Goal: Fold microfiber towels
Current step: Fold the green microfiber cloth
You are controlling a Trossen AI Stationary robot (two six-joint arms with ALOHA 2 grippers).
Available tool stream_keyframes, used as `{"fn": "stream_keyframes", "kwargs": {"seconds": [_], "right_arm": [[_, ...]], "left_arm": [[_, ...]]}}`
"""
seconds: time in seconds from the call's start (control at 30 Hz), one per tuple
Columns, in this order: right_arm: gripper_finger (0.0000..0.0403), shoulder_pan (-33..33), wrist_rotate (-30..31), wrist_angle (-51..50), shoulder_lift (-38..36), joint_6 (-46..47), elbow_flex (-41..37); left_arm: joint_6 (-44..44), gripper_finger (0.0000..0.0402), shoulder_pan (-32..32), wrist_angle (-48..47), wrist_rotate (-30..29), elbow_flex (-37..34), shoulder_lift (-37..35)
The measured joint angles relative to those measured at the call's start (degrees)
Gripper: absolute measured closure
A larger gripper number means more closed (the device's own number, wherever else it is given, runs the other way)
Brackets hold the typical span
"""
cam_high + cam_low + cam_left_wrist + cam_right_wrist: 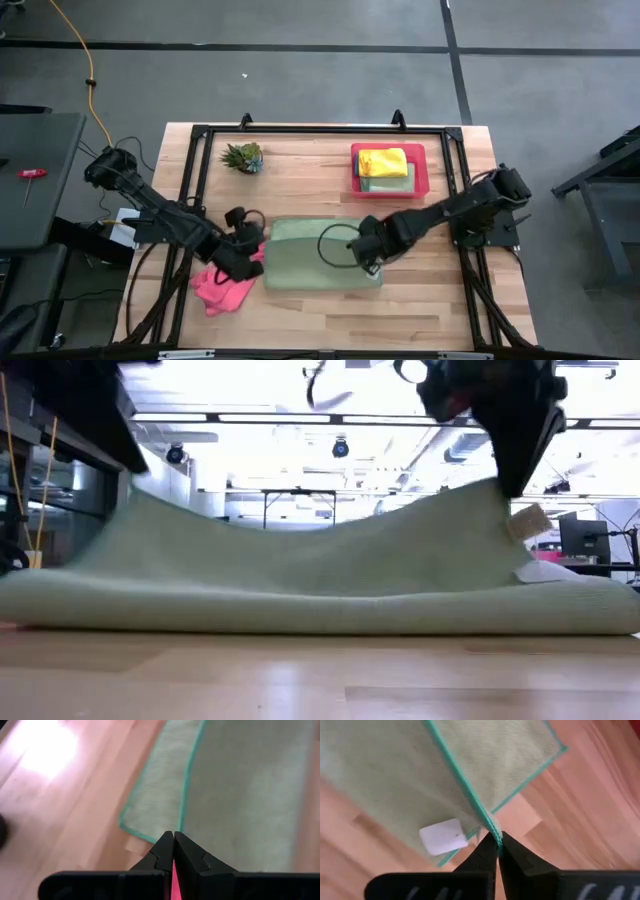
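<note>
Two corners of a light green towel point(315, 255), mid-worktop point(420, 300), are pinched by the left end effector point(252, 252) and right end effector point(368, 262). Folding is judged underway; next, both edges need carrying across together.

One light green towel point(310, 257) with teal edging is spread mid-tabletop, partly doubled over, its two near corners lifted. The pink one point(222, 288) is crumpled just left of it. Yellow one point(383, 161) sits folded atop another folded towel point(388, 182).
</note>
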Motion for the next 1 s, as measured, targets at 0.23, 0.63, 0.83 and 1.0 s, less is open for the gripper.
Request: {"fn": "stream_keyframes", "kwargs": {"seconds": [0.23, 0.63, 0.83, 1.0], "right_arm": [[0.0403, -4.92, -2.40, 3.23, 0.00, -1.02, -4.22], [0.0403, -9.00, -3.56, 4.40, 0.02, -0.21, -6.02], [0.0403, -9.67, -3.63, 4.53, 0.02, -0.08, -6.02], [0.0402, -9.71, -2.01, 4.61, 0.02, -0.06, -6.02]], "left_arm": [[4.67, 0.0401, 7.79, 7.51, 0.60, -4.96, -0.63], [2.59, 0.0401, 12.99, 10.42, 2.61, -7.39, -0.61], [3.06, 0.0401, 12.96, 10.33, 2.50, -7.39, -0.61], [3.11, 0.0401, 12.96, 10.12, -0.53, -7.39, -0.16]]}}
